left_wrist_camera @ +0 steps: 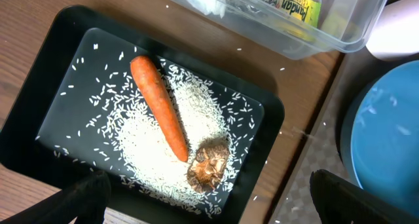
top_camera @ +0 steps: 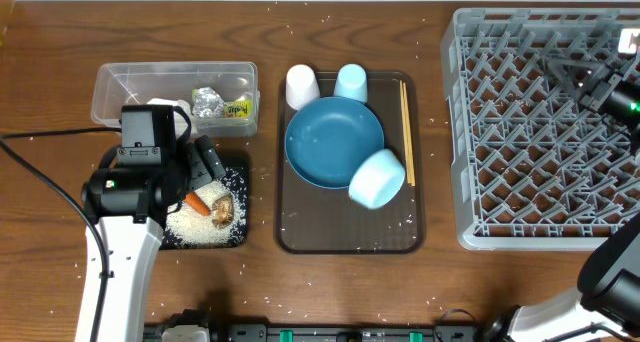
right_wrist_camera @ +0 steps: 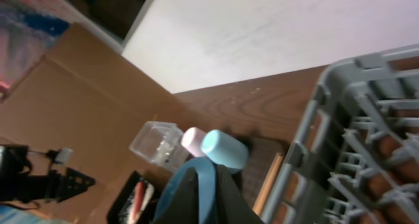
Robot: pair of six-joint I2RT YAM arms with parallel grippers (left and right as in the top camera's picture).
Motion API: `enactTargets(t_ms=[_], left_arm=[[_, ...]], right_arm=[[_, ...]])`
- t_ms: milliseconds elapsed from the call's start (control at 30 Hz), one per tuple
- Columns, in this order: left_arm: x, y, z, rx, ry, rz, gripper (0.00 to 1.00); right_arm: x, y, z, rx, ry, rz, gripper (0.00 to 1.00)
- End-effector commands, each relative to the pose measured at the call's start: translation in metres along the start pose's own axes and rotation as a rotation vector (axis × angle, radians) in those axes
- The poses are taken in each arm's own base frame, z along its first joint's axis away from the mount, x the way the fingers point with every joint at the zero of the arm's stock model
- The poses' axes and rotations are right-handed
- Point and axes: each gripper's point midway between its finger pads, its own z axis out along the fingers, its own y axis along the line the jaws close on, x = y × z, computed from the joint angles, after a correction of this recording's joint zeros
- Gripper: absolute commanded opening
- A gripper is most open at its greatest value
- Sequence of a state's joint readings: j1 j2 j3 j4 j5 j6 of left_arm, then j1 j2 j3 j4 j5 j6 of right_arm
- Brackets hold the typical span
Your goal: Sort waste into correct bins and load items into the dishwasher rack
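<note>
Dishwasher rack (top_camera: 520,152): grey lattice crate on the right side of the table.
Brown serving tray (top_camera: 340,227): centre of the table, between the rack and the two bins.
Dark-blue plate (top_camera: 330,140): lies flat on the serving tray.
Clear tub (top_camera: 110,92): far left of the table, just beyond the black tray.
Black tray (left_wrist_camera: 59,93): near left of the table, beneath the left arm.
Right gripper (top_camera: 590,82): hangs over the rack's far right corner; whether its fingers are spread or pressed together cannot be told.
Left gripper (left_wrist_camera: 209,191): fingers spread wide and holding nothing, above the black tray's near edge.
Light-blue bowl (top_camera: 377,178): overlaps the plate's near-right edge.
White cup (top_camera: 302,86), light-blue cup (top_camera: 351,82): side by side just beyond the plate.
Chopsticks (top_camera: 407,122): lie along the serving tray's right edge.
Carrot (left_wrist_camera: 160,106): lies slantwise on the rice, its tip touching the lump.
Napkin (left_wrist_camera: 200,0), foil ball (top_camera: 208,101), packet (top_camera: 238,109): inside the clear tub.
Brown lump (left_wrist_camera: 208,164): on the rice, in the black tray.
Rice (left_wrist_camera: 147,149): heaped in the black tray, with stray grains on the table.
</note>
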State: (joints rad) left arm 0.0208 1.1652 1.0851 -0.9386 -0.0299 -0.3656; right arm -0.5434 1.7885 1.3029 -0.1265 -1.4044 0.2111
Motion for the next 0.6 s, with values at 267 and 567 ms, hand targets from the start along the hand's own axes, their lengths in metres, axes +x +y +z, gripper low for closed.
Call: enactTargets(t_ms=[267, 567], left_arm=[[0.000, 0.002, 0.001, -0.012, 0.003, 0.004, 0.98], [0.000, 0.002, 0.001, -0.012, 0.003, 0.004, 0.98]], right_arm=[[0.028, 0.112, 0.073, 0.017, 0.145, -0.129, 0.39], [0.145, 0.116, 0.099, 0.303, 0.519, -0.091, 0.61]])
